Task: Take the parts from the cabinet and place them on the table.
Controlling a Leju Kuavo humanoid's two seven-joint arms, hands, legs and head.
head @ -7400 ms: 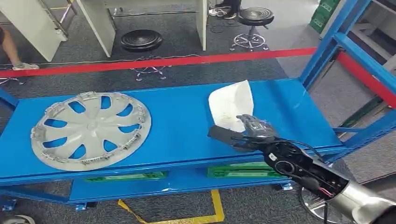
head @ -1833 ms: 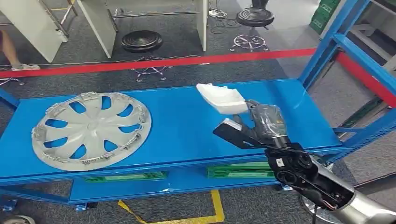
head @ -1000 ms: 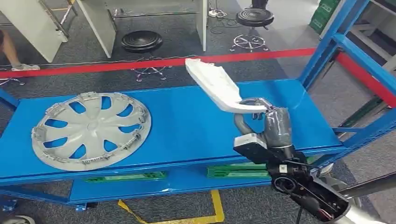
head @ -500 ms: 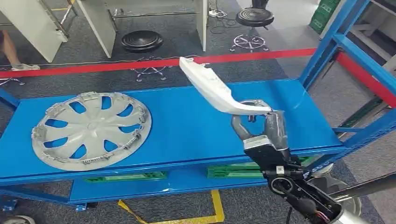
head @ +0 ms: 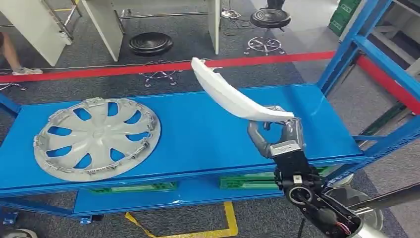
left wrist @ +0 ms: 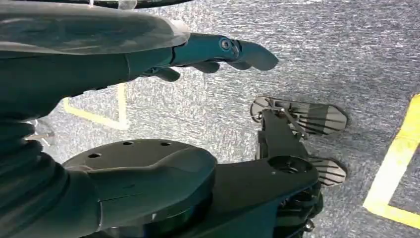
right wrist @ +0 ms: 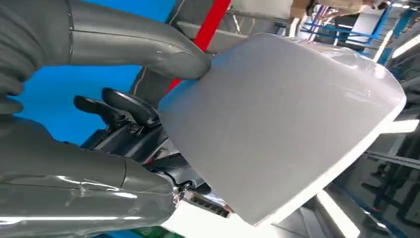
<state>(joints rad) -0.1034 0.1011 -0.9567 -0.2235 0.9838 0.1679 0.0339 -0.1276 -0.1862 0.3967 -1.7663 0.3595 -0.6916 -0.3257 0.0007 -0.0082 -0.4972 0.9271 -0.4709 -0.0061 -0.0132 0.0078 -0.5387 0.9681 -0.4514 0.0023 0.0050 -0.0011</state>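
- Up close, thick grey thumb (right wrist: 143,47) pressed against the edge of the white part (right wrist: 282,124), darker fingers (right wrist: 124,106) curled beneath it — a pinch on the part's near end.
- Right hand (head: 277,136) raised above the right half of the blue shelf (head: 198,134), palm turned up, wrist and silver arm coming in from the lower right.
- White part (head: 233,94) held clear of the shelf surface, long and gently curved, tilted so that its far tip points up and away toward the red tape (head: 148,67) while its near end sits in the hand.
- Left hand (left wrist: 218,52) hanging over grey carpet (left wrist: 346,49), fingers loosely bent and apart, holding nothing.
- Grey wheel cover (head: 96,139) lying flat on the left half of the same shelf, well apart from the hand and the white part.
- Green strips (head: 252,181) on the lower level of the rack — just under the front edge of the shelf.
- Blue upright frame (head: 354,42) rising at the right end of the shelf.
- Yellow floor marking (head: 230,218) below the rack; more yellow lines (left wrist: 396,163) on the carpet near the left hand.
- Beyond the red tape, two black round stools (head: 151,42) and pale table legs (head: 106,22) on dark carpet.
- Person's leg and shoe (head: 15,59) at the far left edge.
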